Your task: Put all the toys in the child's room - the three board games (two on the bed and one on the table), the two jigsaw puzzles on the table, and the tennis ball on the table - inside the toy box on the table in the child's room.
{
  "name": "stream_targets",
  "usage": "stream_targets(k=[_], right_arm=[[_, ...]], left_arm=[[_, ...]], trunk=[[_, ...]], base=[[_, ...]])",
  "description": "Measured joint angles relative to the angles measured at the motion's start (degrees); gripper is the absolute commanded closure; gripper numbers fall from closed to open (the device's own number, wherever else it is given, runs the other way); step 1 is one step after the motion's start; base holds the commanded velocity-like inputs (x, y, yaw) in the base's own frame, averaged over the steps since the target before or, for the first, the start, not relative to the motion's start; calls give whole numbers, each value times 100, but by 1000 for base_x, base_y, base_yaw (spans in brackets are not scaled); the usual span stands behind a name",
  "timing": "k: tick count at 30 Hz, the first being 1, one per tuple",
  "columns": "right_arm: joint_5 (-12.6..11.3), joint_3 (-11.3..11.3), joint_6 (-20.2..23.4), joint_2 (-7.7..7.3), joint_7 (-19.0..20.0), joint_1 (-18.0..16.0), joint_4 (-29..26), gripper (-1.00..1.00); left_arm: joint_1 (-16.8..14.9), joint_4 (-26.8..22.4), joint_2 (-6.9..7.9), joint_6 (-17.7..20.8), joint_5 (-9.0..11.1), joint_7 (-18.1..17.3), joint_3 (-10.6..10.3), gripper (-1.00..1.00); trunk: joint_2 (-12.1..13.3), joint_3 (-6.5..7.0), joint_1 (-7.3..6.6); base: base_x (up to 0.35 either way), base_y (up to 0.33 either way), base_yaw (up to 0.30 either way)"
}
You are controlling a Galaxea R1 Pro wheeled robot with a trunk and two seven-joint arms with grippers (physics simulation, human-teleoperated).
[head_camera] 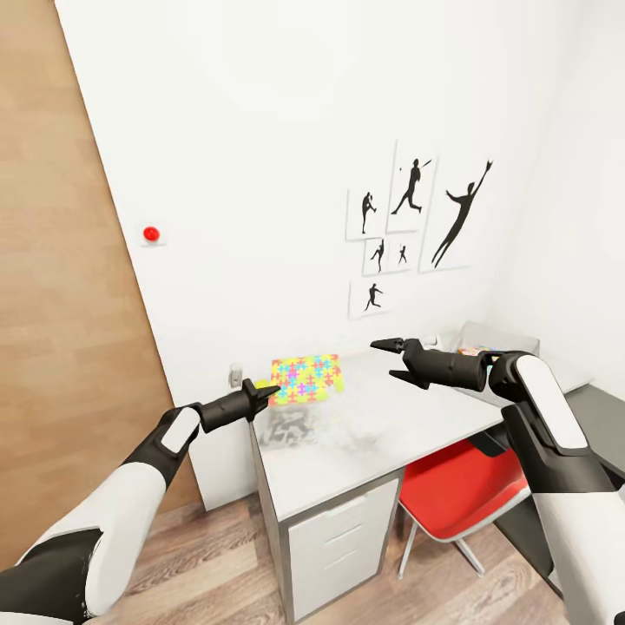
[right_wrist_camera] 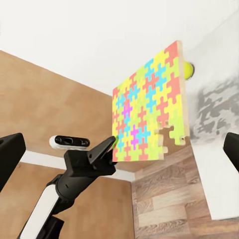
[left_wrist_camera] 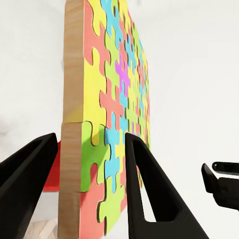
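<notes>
Head view has the left gripper (head_camera: 263, 395) closed on the near left edge of a jigsaw puzzle (head_camera: 305, 378), held up over the desk's (head_camera: 365, 451) far left corner. Over to the right, the right gripper (head_camera: 390, 359) hangs spread open and empty above the desk.

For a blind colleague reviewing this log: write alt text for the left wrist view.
A colourful jigsaw puzzle stands edge-on between the two black fingers of the left hand, its wooden edge facing the camera against a white wall. Part of the right hand shows at one side.
</notes>
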Motion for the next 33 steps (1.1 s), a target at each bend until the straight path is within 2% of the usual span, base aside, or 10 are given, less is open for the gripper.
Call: stream_targets(k=[14,20,27,33], right_arm=[[0,-6,-8,-3,-7,0,-2,-100],[2,-8,-7,-3,-9,-1,11,-100],[3,-9,-7,-3,-10,-6,14,-100],[5,-28,-1,-22,-10,-11,14,-100]], left_arm=[[0,-25,-2,-35,3,-1,0,100],[0,-28,-9,-37,-5,70,-2,100],[0,-26,-24,-46,-11,103,-16,100],[-1,-26,-19,-58,-37,104,-204,100]], trunk=[[0,128,0],[-1,143,-1],[-1,148,-2],[-1,161,-1]], base=[[3,-2,0],[134,-175,-7],[196,-237,-221],[171,-248,-279]])
